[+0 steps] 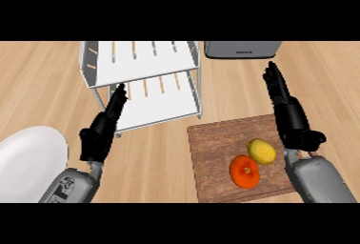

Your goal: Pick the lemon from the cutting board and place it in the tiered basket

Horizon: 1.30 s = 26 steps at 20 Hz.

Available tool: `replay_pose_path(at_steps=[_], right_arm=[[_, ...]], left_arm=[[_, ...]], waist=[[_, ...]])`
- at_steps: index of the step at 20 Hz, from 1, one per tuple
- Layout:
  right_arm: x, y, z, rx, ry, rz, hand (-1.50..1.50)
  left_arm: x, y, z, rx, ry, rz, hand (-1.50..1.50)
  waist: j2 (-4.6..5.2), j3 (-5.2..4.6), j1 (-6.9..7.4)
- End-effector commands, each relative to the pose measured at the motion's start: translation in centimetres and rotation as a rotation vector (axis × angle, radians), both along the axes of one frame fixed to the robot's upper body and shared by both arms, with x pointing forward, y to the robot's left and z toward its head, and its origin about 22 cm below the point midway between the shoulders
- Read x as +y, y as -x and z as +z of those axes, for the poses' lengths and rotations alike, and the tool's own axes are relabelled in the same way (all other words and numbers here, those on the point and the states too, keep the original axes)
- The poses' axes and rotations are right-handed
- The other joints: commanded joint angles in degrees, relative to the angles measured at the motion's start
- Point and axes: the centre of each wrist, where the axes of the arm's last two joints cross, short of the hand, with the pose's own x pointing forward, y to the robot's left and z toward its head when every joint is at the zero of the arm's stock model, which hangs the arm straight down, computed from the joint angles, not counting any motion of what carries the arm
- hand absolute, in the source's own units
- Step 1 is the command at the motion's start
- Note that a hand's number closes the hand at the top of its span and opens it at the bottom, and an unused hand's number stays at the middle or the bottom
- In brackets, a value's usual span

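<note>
- Head view looks steeply down on a pale wooden desk (162, 162), with a dark wooden cutting board (218, 143) as the landmark for everything else.
- On the cutting board, toward its right side, lies the yellow lemon (262, 151); no hand holds it.
- Touching the lemon at its lower left is an orange fruit (245, 171), also on the cutting board.
- The white tiered basket (144, 66) stands beyond the cutting board, up and to the left of it, its two shelves bare.
- A grey appliance (243, 49) sits beyond the cutting board, just right of the tiered basket.
- A white plate (28, 159) lies far left of the cutting board, near the view's edge.
- The right robot hand (288, 112) is over the cutting board's right edge, fingers straight and holding nothing.
- The left robot hand (104, 128) is left of the cutting board, fingers straight, its tips before the tiered basket's lower shelf.
</note>
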Motion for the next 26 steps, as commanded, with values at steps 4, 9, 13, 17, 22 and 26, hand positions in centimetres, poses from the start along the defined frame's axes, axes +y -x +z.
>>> replay_pose_path(at_steps=[4, 9, 13, 17, 22, 26], right_arm=[[3.3, 0.0, -1.0, 0.202, 0.017, 0.263, -1.50], [6.7, 1.5, -4.8, 0.377, 0.000, 0.312, -1.50], [6.2, 1.4, -4.9, 0.188, -0.047, 0.363, -1.50], [2.9, 0.1, 1.5, 0.080, 0.199, 0.359, -1.50], [-2.2, 0.1, 6.4, 0.104, 0.692, 0.291, -1.50], [-2.5, 0.2, 9.4, 0.216, 1.082, 0.299, -1.50]], left_arm=[[1.6, 0.0, -0.6, -0.012, 0.017, -0.066, 0.00], [3.1, 2.0, -3.0, 0.079, 0.077, -0.128, 0.00], [3.8, 1.8, -3.9, 0.079, 0.077, -0.112, 0.00], [3.2, 1.2, -3.6, 0.072, 0.080, -0.120, 0.00], [4.9, 2.1, -3.7, 0.079, 0.067, -0.085, 0.00], [3.8, 2.5, -3.8, 0.093, 0.085, -0.095, 0.00]], waist=[[1.73, 0.61, 1.94], [1.74, 0.63, 2.14], [1.60, 0.66, 1.38], [1.32, 0.58, 0.51], [0.51, 0.26, -0.87], [0.35, 0.06, 0.02]])
